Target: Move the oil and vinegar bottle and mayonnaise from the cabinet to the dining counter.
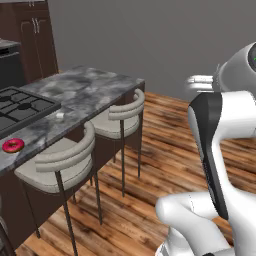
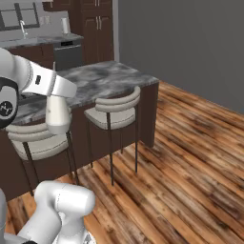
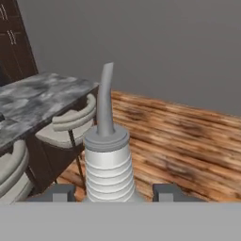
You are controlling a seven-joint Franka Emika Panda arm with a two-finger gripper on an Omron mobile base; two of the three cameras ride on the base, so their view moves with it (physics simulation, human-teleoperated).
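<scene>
In the hand view my gripper (image 3: 114, 193) is shut on the oil and vinegar bottle (image 3: 107, 162). The bottle is off-white, with a ribbed body, a grey collar and a thin neck pointing up, and it stands upright between the two dark fingertips (image 3: 59, 193). It is carried in the air over the wooden floor, to the right of the dining counter (image 3: 33, 96). The grey-marbled dining counter (image 1: 85, 90) carries a black cooktop (image 1: 20, 107); its end also shows in the right base view (image 2: 107, 76). The mayonnaise is out of view. A sliver of dark wall cabinet (image 2: 59, 5) shows far back.
Two grey-cushioned stools (image 1: 60, 162) (image 1: 120, 117) stand along the counter's near side. A pink-frosted donut (image 1: 12, 145) lies near the counter's front edge. Tall dark brown doors (image 2: 97, 28) and a wall counter with a sink (image 2: 28, 40) are far behind. Wooden floor (image 2: 190, 157) spreads to the right.
</scene>
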